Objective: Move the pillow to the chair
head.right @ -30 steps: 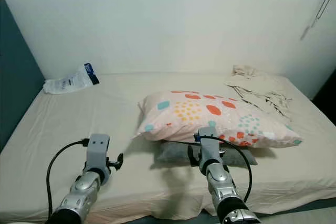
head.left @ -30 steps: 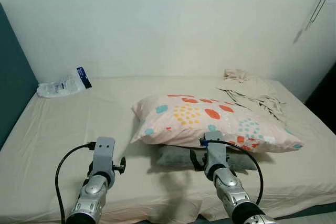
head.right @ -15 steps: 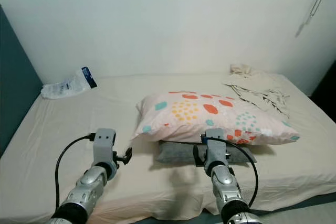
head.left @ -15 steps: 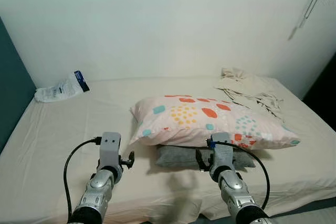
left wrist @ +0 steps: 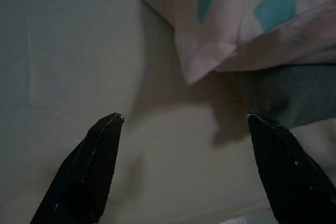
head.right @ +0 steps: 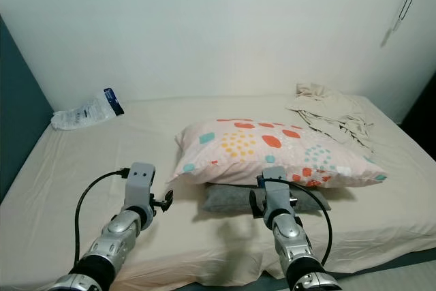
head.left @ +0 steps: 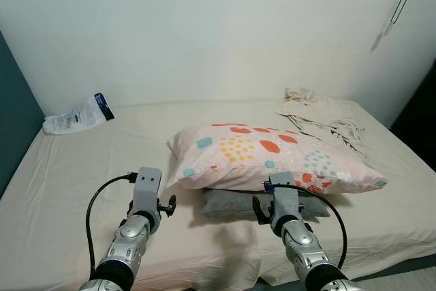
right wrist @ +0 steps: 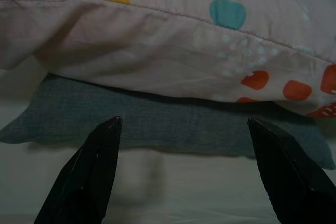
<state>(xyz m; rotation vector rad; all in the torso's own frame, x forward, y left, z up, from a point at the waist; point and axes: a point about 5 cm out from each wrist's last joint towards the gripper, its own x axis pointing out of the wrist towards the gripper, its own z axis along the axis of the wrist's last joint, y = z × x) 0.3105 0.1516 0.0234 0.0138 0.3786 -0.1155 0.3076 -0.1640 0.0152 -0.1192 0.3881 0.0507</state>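
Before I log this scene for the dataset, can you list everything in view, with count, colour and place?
pillow: one, pink with coloured spots, mid-bed, on the grey cushion
grey cushion: one, under the pillow
plastic bag: one, white and blue, far left corner of bed
crumpled cloth: one, beige, far right of bed
bed: one, beige sheet
left gripper: jaws open, near the pillow's left corner
right gripper: jaws open, facing the grey cushion

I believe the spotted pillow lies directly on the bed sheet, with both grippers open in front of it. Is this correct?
Not quite. The spotted pillow lies on a flat grey pillow, not directly on the bed sheet; the right wrist view shows this clearly. The rest holds: the left gripper and right gripper are both open in front of it.
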